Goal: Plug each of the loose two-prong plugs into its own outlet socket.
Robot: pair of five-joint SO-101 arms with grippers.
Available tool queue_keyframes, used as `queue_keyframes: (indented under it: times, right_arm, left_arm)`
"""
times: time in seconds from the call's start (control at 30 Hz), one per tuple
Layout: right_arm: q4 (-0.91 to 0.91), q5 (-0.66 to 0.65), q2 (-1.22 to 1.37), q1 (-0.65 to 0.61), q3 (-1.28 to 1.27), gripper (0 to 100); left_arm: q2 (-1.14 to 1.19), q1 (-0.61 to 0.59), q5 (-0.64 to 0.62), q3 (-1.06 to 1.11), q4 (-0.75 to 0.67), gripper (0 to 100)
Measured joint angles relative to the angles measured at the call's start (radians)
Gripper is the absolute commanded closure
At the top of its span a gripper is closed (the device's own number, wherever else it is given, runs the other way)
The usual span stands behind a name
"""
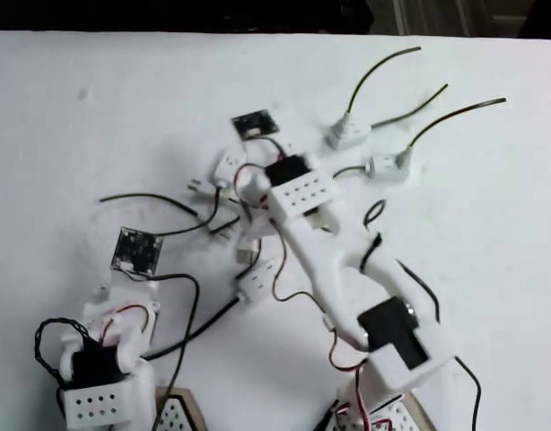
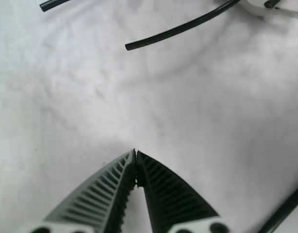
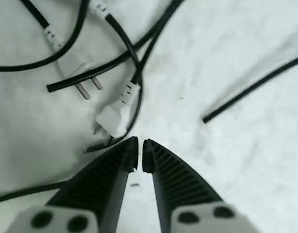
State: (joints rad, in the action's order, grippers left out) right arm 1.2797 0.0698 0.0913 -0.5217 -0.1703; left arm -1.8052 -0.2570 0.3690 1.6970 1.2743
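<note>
Right pincer: right gripper [image 3: 140,148], tips pressed together with nothing between them, low over the cable tangle at the middle of the table [image 1: 96,108].
Left pincer: left gripper [image 2: 136,156], also closed and empty, at the near left, well apart from the plugs.
Nearest plug: white two-prong plug [image 3: 112,118], lying flat just beyond the right gripper's tips.
Its heading: the long axis runs slantwise to the gripper's reach, with the prong end turned back toward the gripper and the cord trailing away.
Second plug: grey-white plug [image 3: 74,65], farther off, its two flat blades side by side and facing the gripper's side, at an angle to the first.
Outlets: two outlet blocks [image 1: 347,135] at the far right with cords in them, and two more white blocks [image 1: 229,166] near the middle (I cannot tell whether their slots are free).
Step in hand: no plug is held, so this looks like the approach before a grasp.
Next move: spread the jaws, straddle the nearest plug's body clear of its prongs, then turn the prongs toward a socket.
</note>
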Motion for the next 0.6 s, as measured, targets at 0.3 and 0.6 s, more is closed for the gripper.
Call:
queue_keyframes:
  times: [0.3,0.6]
  right_arm:
    - [0.160,-0.072,-0.117,0.026,-0.006,98.1]
    - [0.178,-0.135,-0.226,0.026,-0.153,98.1]
  left_arm:
    - [0.000,0.000,0.000,0.000,0.000,98]
    - [0.000,0.000,0.000,0.000,0.000,98]
